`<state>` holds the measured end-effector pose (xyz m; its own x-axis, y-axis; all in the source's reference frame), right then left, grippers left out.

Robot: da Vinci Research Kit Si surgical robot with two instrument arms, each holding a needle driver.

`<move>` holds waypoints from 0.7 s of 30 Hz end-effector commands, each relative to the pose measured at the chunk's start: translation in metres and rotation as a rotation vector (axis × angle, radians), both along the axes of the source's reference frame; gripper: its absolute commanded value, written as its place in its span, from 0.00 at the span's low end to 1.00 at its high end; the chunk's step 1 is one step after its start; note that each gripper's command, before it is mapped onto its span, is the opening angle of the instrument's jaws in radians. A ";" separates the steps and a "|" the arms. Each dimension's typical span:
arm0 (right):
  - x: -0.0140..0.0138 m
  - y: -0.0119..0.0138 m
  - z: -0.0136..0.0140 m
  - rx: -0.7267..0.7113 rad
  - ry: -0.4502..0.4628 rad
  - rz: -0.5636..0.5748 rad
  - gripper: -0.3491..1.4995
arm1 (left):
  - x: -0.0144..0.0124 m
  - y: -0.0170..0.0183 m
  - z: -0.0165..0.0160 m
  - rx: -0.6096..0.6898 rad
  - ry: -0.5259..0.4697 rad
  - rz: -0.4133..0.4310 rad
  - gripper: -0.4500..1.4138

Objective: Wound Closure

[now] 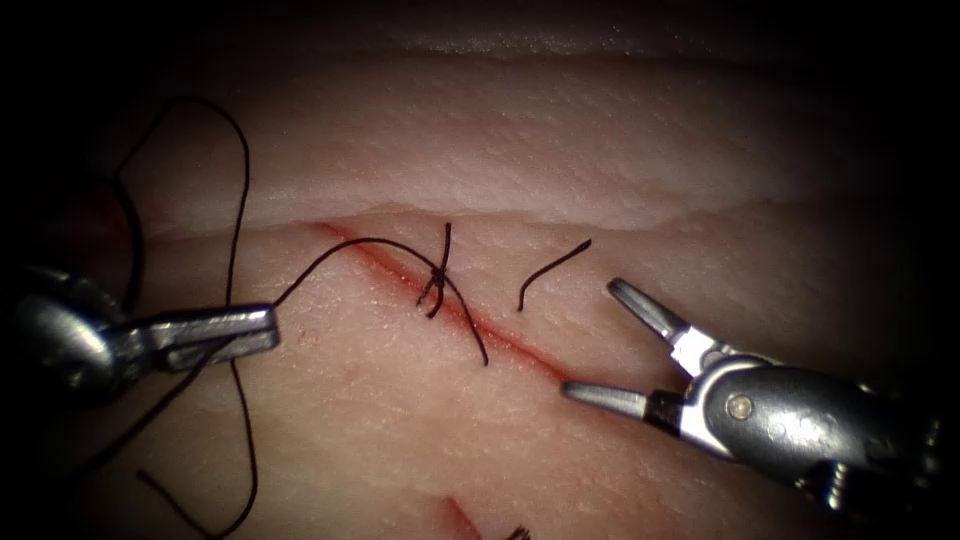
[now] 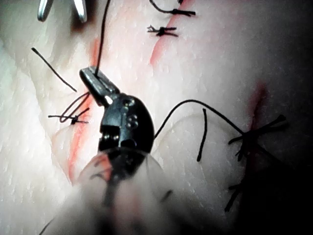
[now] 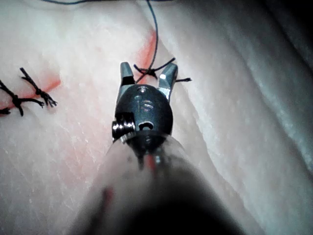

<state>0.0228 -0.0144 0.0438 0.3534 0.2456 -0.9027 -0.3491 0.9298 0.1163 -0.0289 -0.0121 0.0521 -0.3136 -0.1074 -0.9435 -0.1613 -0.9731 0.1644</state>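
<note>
While left tool (image 1: 225,335) clamps the thread (image 1: 330,255), right tool (image 1: 600,345) gapes wide, holding nothing.
Knot (image 1: 438,280) sits on the cut (image 1: 500,335), mid-frame; cut end (image 1: 550,270) lies loose right of it. Thread looks limp and slippery (likely frays); grip it well clear of the knot. Needle: can't tell where.

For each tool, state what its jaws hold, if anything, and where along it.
Left tool: shut on the thread, along the strand left of the knot. Right tool: open, holding nothing.
</note>
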 end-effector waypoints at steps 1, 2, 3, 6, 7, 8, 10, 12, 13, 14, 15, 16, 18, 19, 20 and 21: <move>0.0008 0.0003 0.0002 -0.003 0.003 0.000 0.69 | -0.0006 0.0000 0.0006 -0.001 -0.001 0.001 0.00; 0.0008 0.0003 0.0002 -0.003 0.003 0.000 0.69 | -0.0006 0.0000 0.0006 -0.001 -0.001 0.001 0.00; 0.0008 0.0003 0.0002 -0.003 0.004 0.000 0.69 | -0.0006 0.0000 0.0006 -0.001 -0.001 0.001 0.00; 0.0010 0.0001 -0.0002 -0.004 0.006 0.002 0.69 | -0.0007 -0.0002 0.0006 -0.003 -0.002 0.002 0.00; 0.0011 0.0002 -0.0002 -0.003 0.006 0.003 0.69 | -0.0007 -0.0003 0.0006 0.001 -0.005 0.002 0.00; 0.0014 0.0004 -0.0002 -0.001 0.004 0.007 0.72 | -0.0007 -0.0003 0.0007 0.006 -0.013 0.005 0.00; 0.0019 0.0007 -0.0004 0.003 0.006 0.008 0.72 | -0.0008 -0.0005 0.0006 0.021 -0.034 0.013 0.00; 0.0026 0.0013 -0.0009 0.012 0.015 0.007 0.72 | -0.0010 -0.0009 0.0005 0.045 -0.072 0.028 0.00; 0.0031 0.0016 -0.0012 0.010 0.021 0.006 0.72 | -0.0011 -0.0012 0.0004 0.055 -0.092 0.039 0.00; 0.0037 0.0020 -0.0017 0.007 0.024 -0.001 0.72 | -0.0013 -0.0015 0.0002 0.065 -0.113 0.058 0.00; 0.0048 0.0027 -0.0025 -0.001 0.032 -0.017 0.71 | -0.0015 -0.0021 0.0000 0.079 -0.132 0.091 0.00; 0.0054 0.0031 -0.0029 -0.001 0.039 -0.020 0.71 | -0.0016 -0.0023 -0.0001 0.086 -0.139 0.109 0.00; 0.0079 0.0054 -0.0036 0.006 0.074 -0.042 0.67 | -0.0020 -0.0025 -0.0002 0.102 -0.139 0.165 0.00; 0.0085 0.0059 -0.0036 0.009 0.083 -0.047 0.65 | -0.0020 -0.0026 -0.0002 0.104 -0.138 0.175 0.00; 0.0090 0.0063 -0.0035 0.006 0.089 -0.049 0.64 | -0.0021 -0.0027 -0.0002 0.107 -0.135 0.191 0.00; 0.0098 0.0069 -0.0034 0.009 0.096 -0.051 0.64 | -0.0022 -0.0028 -0.0002 0.109 -0.132 0.204 0.00</move>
<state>0.0315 -0.0084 0.0403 0.2813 0.2426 -0.9284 -0.2861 0.9447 0.1602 -0.0305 -0.0150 0.0513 -0.1724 -0.0504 -0.9837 0.0402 -0.9982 0.0441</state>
